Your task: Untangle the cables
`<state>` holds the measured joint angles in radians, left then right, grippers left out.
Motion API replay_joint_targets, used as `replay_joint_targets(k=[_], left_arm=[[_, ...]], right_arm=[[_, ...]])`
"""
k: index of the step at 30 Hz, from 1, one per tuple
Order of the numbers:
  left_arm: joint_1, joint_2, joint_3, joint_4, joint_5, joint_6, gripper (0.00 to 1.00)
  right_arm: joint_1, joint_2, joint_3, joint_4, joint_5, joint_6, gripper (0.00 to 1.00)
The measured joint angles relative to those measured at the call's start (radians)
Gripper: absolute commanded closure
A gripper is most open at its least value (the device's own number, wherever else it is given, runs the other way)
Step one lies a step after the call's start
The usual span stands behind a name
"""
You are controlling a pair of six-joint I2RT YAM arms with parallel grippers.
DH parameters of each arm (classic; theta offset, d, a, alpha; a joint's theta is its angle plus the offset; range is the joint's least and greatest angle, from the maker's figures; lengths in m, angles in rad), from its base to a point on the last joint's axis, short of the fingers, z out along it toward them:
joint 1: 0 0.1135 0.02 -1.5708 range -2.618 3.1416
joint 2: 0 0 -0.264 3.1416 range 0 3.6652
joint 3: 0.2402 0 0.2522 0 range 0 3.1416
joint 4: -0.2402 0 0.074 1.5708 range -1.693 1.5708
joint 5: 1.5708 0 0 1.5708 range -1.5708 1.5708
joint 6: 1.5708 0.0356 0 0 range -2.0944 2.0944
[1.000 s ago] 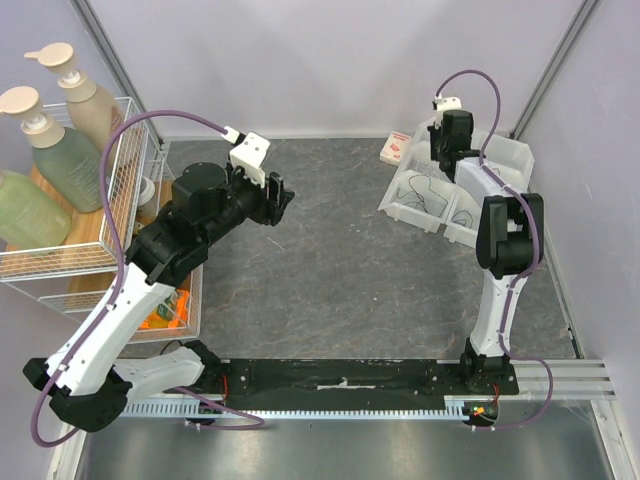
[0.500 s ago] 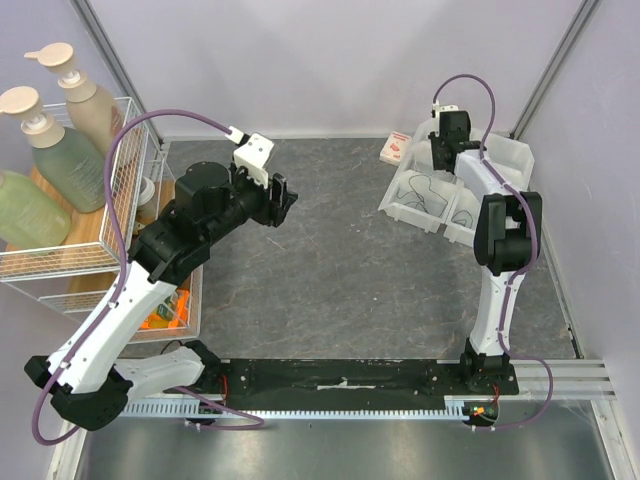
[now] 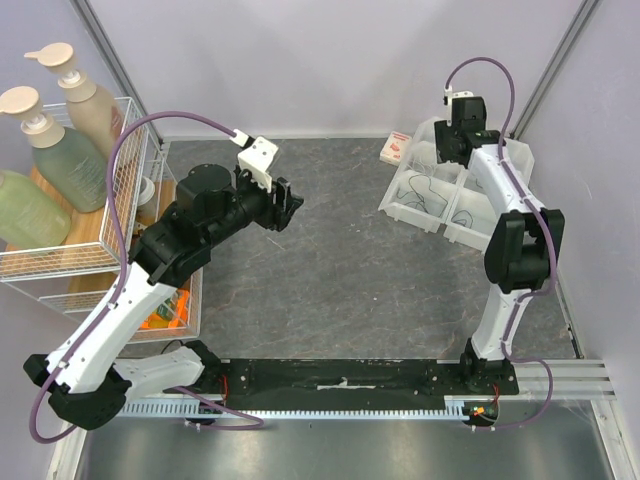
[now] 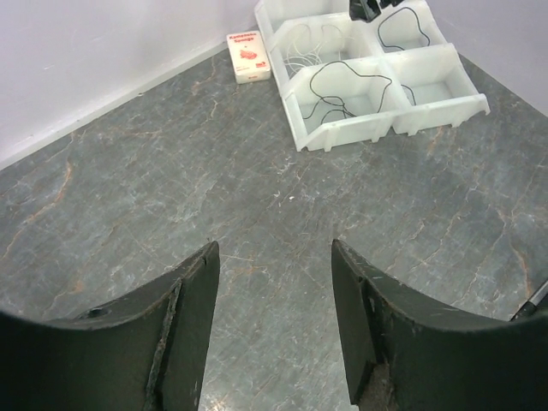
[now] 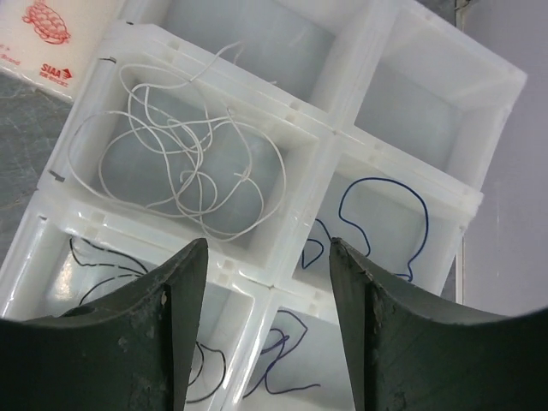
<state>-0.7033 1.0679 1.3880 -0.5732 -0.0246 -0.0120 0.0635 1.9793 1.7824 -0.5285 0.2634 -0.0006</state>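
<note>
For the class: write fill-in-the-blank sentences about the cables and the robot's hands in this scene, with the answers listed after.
The tangled cable below the right hand is ____.
The right hand's jaws stand ____, holding nothing.
The looped cable in the compartment right of the tangled one is dark ____.
The left hand holds ____.
Answers: white; open; blue; nothing.

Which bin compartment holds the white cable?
The compartment beside the small printed box; its white cable lies in many loops, while neighbours hold dark cables.
</note>
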Motion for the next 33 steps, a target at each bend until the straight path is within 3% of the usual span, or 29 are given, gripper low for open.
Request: replay_joint_targets(k=[6, 10, 15, 19, 24, 25, 26, 33], left_arm=[[-0.002, 0.001, 0.000, 0.000, 0.026, -0.024, 0.36], [-0.013, 0.009, -0.001, 0.000, 0.040, -0.046, 0.31], [-0.018, 0.023, -0.051, 0.019, 0.092, -0.090, 0.25], [-0.018, -0.008, -0.178, 0.112, 0.109, -0.151, 0.13], [-0.019, -0.119, -0.332, 0.233, 0.100, -0.253, 0.07], [-0.019, -0.137, -0.341, 0.257, 0.100, -0.270, 0.07], [-0.019, -0.152, -0.344, 0.288, 0.100, -0.287, 0.07], [-0.019, -0.238, -0.361, 0.543, 0.103, -0.338, 0.05]], right_arm=[[0.001, -0.082, -0.013, -0.014, -0.051, 0.059, 0.32], [0.026, -0.172, -0.119, 0.019, -0.140, 0.143, 0.32], [0.185, -0.370, -0.392, 0.130, -0.234, 0.250, 0.27], [0.347, -0.575, -0.684, 0.257, -0.279, 0.348, 0.23], [0.341, -0.818, -0.938, 0.289, -0.274, 0.412, 0.18], [0.337, -0.871, -0.956, 0.278, -0.267, 0.407, 0.16], [0.335, -0.922, -0.960, 0.267, -0.257, 0.398, 0.03], [0.337, -1.282, -0.860, 0.236, -0.114, 0.347, 0.02]])
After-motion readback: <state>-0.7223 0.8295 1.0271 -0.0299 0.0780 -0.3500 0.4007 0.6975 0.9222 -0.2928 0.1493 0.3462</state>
